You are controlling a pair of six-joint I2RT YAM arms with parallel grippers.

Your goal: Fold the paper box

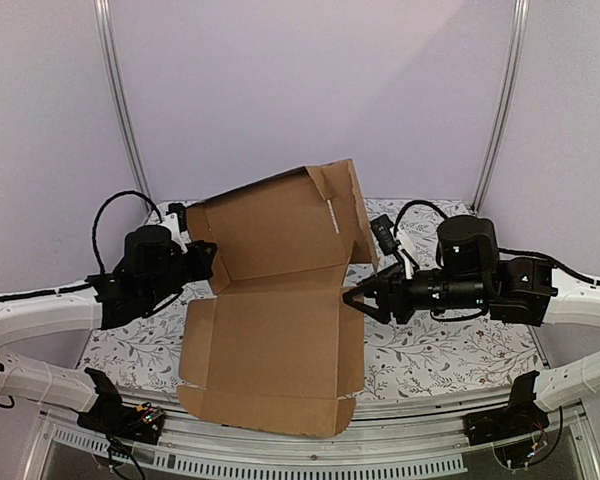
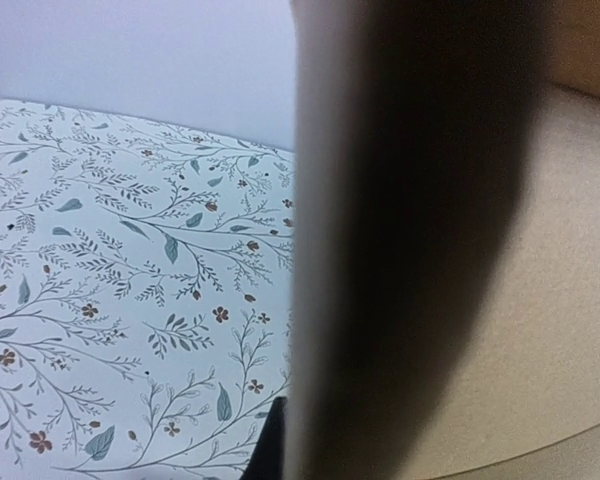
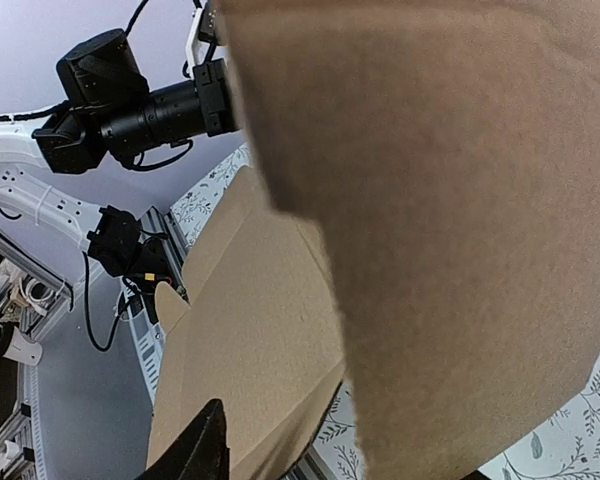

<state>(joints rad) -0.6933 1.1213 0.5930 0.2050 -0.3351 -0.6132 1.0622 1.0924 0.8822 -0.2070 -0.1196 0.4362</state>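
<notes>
With your left gripper clamped on the paper box at nine o'clock, close the parted right gripper squarely at three.

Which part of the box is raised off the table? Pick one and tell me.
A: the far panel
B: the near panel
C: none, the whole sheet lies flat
A: in the top view the far panel of the box tilts up off the table, while the near panel lies down on it.
</notes>
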